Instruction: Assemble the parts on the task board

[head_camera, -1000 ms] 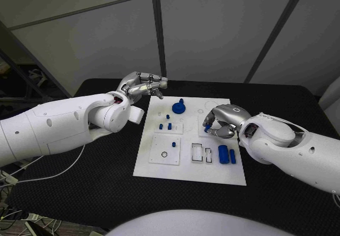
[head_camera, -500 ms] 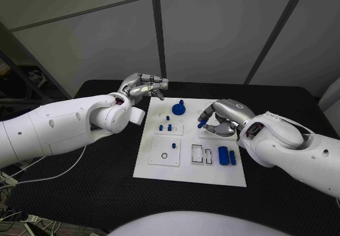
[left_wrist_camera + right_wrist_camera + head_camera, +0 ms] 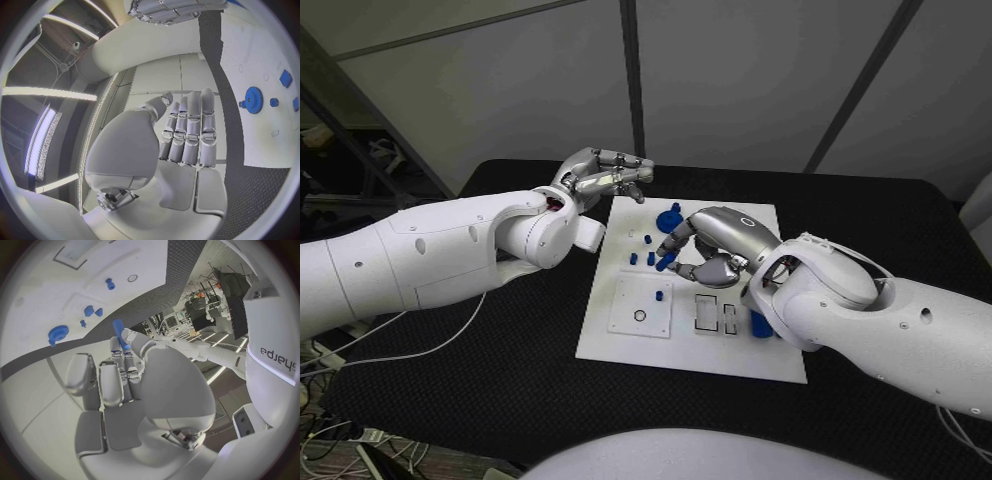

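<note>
R hand [image 3: 711,250] holds blue peg [image 3: 119,333] over task board [image 3: 689,350]

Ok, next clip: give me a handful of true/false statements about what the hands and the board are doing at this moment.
1. The right hand holds a slim blue part in its fingertips. True.
2. The left hand grips a blue part. False: it holds nothing, fingers together, at the far left corner of the task board.
3. The right hand is over the task board. True.
4. The blue gear-shaped part is in the left hand. False: it sits on the board's far end.
5. The task board lies on a black table. True.
</note>
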Robot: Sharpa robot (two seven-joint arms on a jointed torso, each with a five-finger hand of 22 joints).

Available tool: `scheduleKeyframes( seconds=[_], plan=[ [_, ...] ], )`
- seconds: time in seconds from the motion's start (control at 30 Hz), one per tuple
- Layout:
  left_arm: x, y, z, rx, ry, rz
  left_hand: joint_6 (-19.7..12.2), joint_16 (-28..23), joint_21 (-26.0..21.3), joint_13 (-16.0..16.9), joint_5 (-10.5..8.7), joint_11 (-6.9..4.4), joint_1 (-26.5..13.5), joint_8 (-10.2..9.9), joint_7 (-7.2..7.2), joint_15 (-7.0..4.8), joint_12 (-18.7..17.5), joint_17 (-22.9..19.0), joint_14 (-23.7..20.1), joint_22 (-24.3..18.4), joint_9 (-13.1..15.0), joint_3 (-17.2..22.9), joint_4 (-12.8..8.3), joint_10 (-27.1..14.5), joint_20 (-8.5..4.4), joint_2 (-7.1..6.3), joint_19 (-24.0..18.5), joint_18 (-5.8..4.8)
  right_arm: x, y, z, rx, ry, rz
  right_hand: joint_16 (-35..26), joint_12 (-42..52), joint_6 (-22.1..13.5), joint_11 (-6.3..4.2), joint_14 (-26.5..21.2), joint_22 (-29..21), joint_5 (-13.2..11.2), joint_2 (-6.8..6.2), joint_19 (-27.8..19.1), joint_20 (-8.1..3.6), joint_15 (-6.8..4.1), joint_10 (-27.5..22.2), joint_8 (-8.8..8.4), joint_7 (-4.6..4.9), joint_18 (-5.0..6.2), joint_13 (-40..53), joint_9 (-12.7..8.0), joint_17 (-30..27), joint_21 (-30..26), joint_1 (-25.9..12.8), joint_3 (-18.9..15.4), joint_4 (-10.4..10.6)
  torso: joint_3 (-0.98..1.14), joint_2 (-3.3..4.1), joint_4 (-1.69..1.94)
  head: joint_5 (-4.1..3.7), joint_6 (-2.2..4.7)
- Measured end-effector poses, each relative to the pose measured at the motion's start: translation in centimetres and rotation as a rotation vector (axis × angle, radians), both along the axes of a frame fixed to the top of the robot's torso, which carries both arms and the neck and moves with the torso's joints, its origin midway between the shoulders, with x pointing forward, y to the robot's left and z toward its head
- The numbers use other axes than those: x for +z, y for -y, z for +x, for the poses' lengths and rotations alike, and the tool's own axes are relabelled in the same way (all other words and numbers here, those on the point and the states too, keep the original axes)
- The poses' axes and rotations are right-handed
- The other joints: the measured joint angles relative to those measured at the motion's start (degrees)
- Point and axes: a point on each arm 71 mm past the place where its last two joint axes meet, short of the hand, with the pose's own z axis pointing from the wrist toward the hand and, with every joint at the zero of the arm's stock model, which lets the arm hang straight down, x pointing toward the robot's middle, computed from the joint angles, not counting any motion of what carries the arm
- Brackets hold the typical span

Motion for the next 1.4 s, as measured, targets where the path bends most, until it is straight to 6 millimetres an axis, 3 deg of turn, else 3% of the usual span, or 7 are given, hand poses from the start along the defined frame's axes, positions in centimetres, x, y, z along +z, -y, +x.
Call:
scheduleKeyframes(
  seconds=[0.4, 0.67, 1.4],
  plan=[
    [0.0, 0.3, 0.0, -0.005, 0.000, -0.002, 0.00, 0.00, 0.00, -0.01, 0.00, 0.00, 0.00, 0.00, 0.00, 0.00, 0.00, 0.00, 0.00, 0.00, 0.00, 0.00, 0.00, 0.00, 0.00, 0.00, 0.00, 0.00, -3.4, -3.0, -1.6, 0.082, -0.091, -0.029, 0.20, -0.01, -0.17, 0.10, 0.00, 0.00, 0.11, -0.01, 0.00, 0.00, 0.00, -0.11, -0.22, 0.15, 0.00, 0.01, 0.03, -0.01, 0.00, 0.00, -0.02, 0.01, 0.01, 0.01, 0.02, 0.70, -0.36],
    [0.0, 0.4, 0.1, -0.008, 0.000, -0.003, 0.00, 0.00, 0.00, -0.01, 0.00, 0.00, 0.00, 0.00, 0.00, 0.00, 0.00, -0.04, 0.00, 0.01, 0.00, 0.00, 0.00, 0.00, 0.00, 0.00, 0.00, 0.00, -4.8, -3.4, -1.8, 0.094, -0.124, -0.057, 0.20, -0.24, -0.30, 0.11, 0.00, -0.01, 0.11, -0.02, 0.00, 0.00, 0.00, -0.11, -0.37, 0.21, 0.00, 0.04, 0.02, -0.01, 0.00, 0.00, -0.03, 0.01, 0.05, 0.02, -0.02, 1.13, -0.76],
    [0.0, 0.4, 0.1, -0.007, 0.000, -0.003, 0.00, 0.00, 0.00, -0.02, 0.00, -0.01, 0.00, 0.00, 0.00, 0.00, 0.00, -0.03, 0.00, 0.02, 0.00, 0.00, 0.00, 0.01, 0.00, 0.00, 0.00, 0.00, -6.4, -3.8, -1.8, 0.114, -0.145, -0.131, 0.19, -0.46, -0.69, 0.21, 0.00, -0.02, 0.33, -0.04, 0.00, 0.00, 0.00, -0.22, -0.15, 0.23, 0.00, -0.01, 0.04, 0.08, 0.00, -0.02, -0.05, 0.01, 0.02, 0.01, -0.05, 1.67, -1.68]
  ],
)
